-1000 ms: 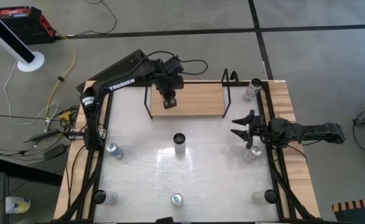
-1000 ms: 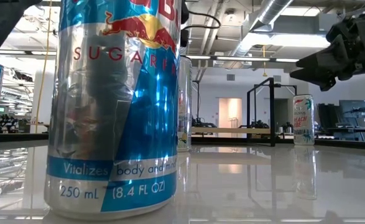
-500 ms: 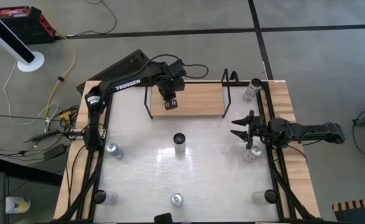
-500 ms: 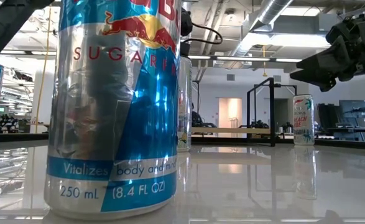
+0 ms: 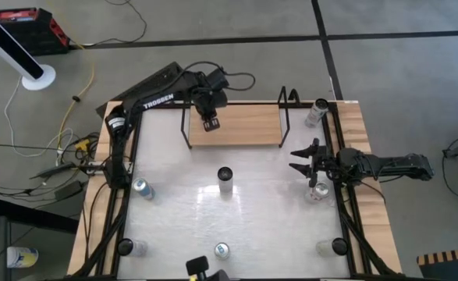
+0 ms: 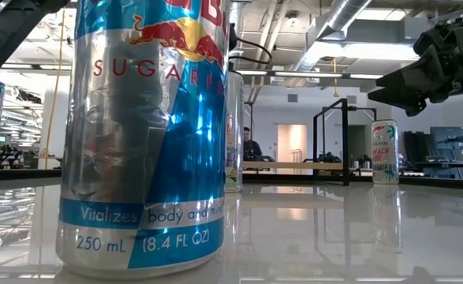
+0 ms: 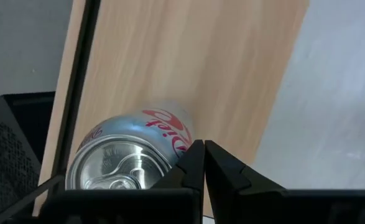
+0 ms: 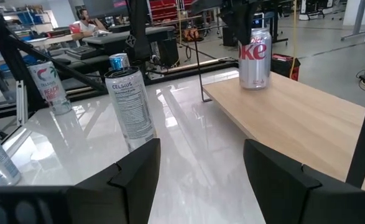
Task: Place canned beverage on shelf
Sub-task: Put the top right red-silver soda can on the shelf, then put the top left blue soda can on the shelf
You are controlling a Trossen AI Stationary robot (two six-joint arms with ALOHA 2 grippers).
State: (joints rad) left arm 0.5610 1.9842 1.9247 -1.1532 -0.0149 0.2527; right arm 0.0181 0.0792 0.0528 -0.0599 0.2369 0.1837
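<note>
White bench (image 5: 268,226) nearest me carries several spare cans. At the right, the right end effector (image 5: 301,160) hangs wide and empty. Farthest off, the can (image 8: 254,57) stands upright on the shelf (image 5: 248,125), the left end effector (image 5: 210,122) above it, pinched closed and empty; placing looks done.

View past the right gripper (image 8: 198,171), its two dark fingers (image 8: 135,168) spread apart above the glossy white bench (image 8: 194,168). A silver Diet Coke can (image 8: 254,59) stands upright on the light-wood shelf (image 8: 294,115), near its end by a black wire upright (image 8: 196,56). A white Celsius can (image 8: 129,102) stands on the bench beside the shelf; a pale can with red lettering (image 8: 50,87) stands farther off. A person (image 8: 83,17) sits in the background.
</note>
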